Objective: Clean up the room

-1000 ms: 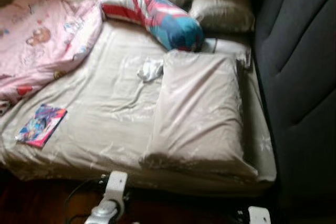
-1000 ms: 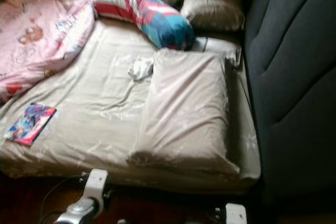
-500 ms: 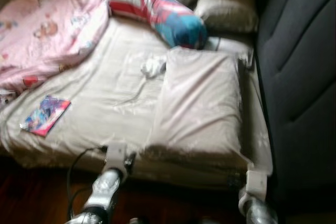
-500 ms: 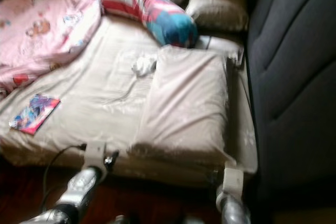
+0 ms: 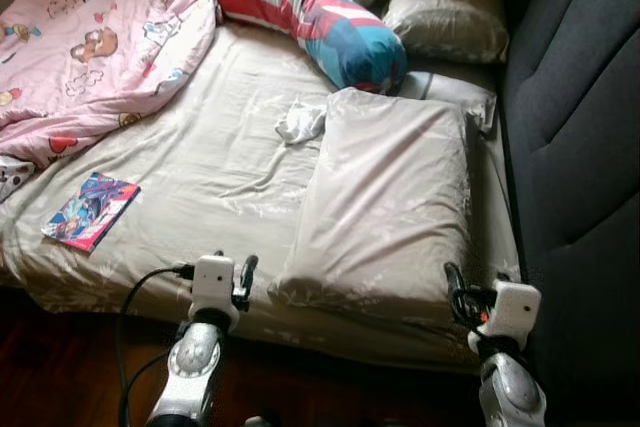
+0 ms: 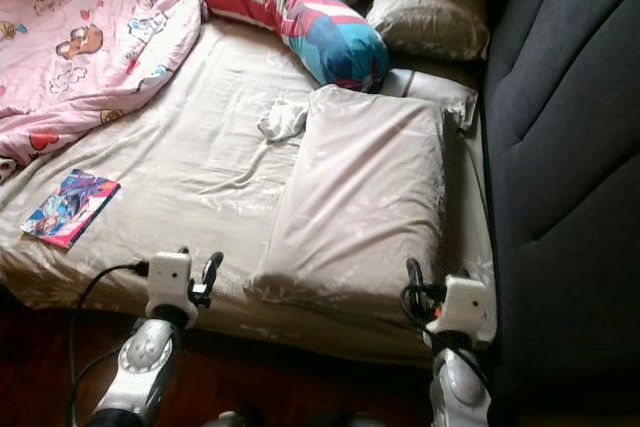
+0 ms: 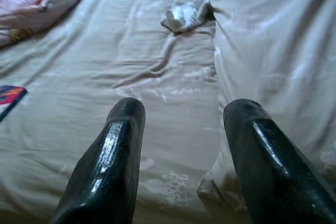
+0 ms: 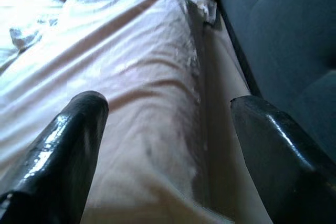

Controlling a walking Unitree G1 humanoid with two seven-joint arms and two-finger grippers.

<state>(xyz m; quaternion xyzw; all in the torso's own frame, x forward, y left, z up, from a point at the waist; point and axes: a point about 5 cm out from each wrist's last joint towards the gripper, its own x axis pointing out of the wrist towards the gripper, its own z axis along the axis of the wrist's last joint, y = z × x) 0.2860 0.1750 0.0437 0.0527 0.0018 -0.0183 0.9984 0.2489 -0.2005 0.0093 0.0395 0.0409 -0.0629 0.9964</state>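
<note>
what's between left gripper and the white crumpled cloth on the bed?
Bare beige sheet, per left wrist view: left gripper open, crumpled cloth ahead beside the big pillow.

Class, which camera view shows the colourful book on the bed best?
The left eye view: the book lies whole on the sheet near the pink blanket. The right eye view matches; the left wrist view catches one corner.

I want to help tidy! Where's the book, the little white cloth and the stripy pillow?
book (image 5: 90, 210), left eye view, middle of its cover.
white cloth (image 5: 300, 122), left eye view, its crumpled middle.
stripy pillow (image 5: 310, 17), left eye view, its middle stripes.
</note>
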